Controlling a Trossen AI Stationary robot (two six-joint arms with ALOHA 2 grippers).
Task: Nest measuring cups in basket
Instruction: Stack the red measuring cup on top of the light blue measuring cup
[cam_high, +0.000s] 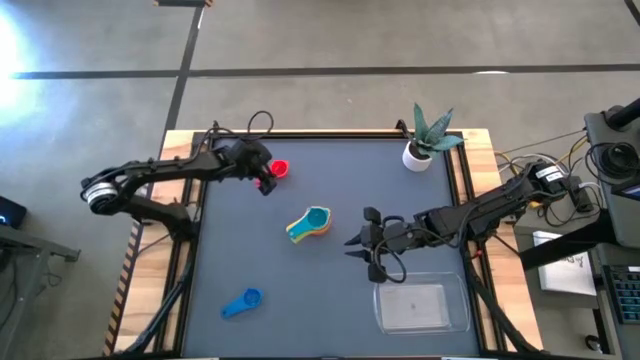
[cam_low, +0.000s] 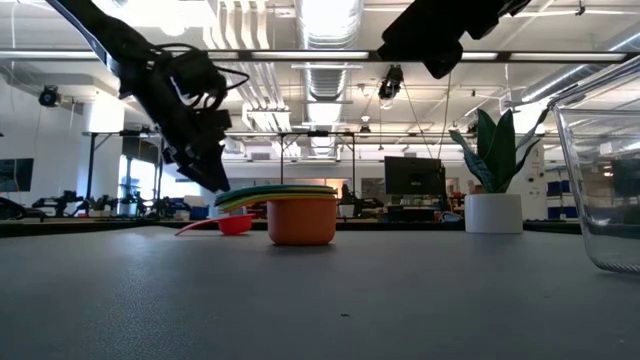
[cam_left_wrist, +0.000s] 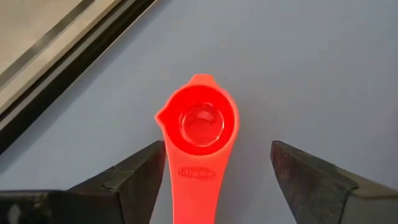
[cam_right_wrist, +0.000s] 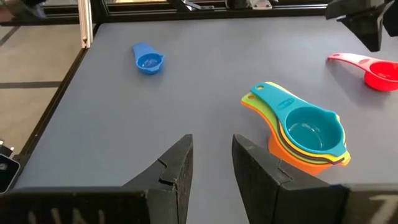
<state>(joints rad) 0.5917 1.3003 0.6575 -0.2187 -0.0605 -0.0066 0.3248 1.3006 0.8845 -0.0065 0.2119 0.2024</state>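
High view shows the dark grey table (cam_high: 300, 300) with the left gripper (cam_high: 265, 180) toward eleven o'clock, poised over the small red round plastic measuring cup (cam_high: 278, 169). Left wrist view looks straight down on that red cup (cam_left_wrist: 200, 124): its handle runs between the two dark fingers (cam_left_wrist: 140, 174), which stand spread wide on either side and touch nothing, so the cup lies free on the table. Near the table's centre sits a nested stack of plastic measuring cups (cam_high: 310, 224), a light blue one on top with green, yellow and orange beneath; right wrist view shows this stack (cam_right_wrist: 305, 134) resting upright. A lone blue plastic measuring cup (cam_high: 241, 303) lies toward seven o'clock, well apart from the rest. The clear, shallow rectangular plastic basket (cam_high: 422, 308) sits at about five o'clock, with no cup visible in it. The right gripper (cam_high: 362, 246) hangs just beside the basket's far edge, between basket and stack, its fingers (cam_right_wrist: 174, 168) drawn close with a narrow gap, gripping nothing. A small white pot with a green plant (cam_high: 424, 142) stands toward one o'clock.
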